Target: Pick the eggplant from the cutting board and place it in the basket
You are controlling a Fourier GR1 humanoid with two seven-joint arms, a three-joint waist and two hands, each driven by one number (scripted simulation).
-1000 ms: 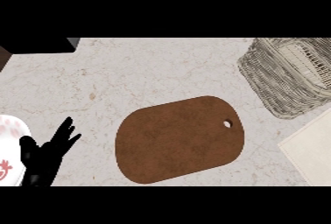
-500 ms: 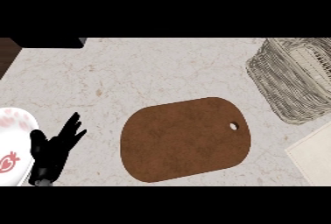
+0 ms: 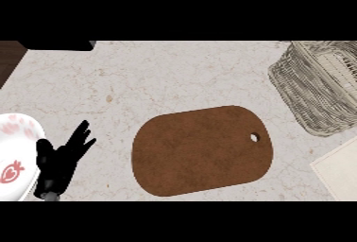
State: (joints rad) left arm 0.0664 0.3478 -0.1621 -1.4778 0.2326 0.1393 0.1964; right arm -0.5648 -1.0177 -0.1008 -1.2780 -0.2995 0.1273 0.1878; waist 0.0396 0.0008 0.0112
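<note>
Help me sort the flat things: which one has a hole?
The brown cutting board: a small hole near its right edge. The plate has none.

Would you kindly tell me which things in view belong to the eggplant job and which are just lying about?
Belonging to the job:
- cutting board, bare, no eggplant seen on it
- basket, at the upper right
- left hand, open, resting at the lower left

Just lying about:
- white plate with a red print, at the left edge
- pale sheet, at the right edge

No readable text, labels, brands or numbers anywhere.
</note>
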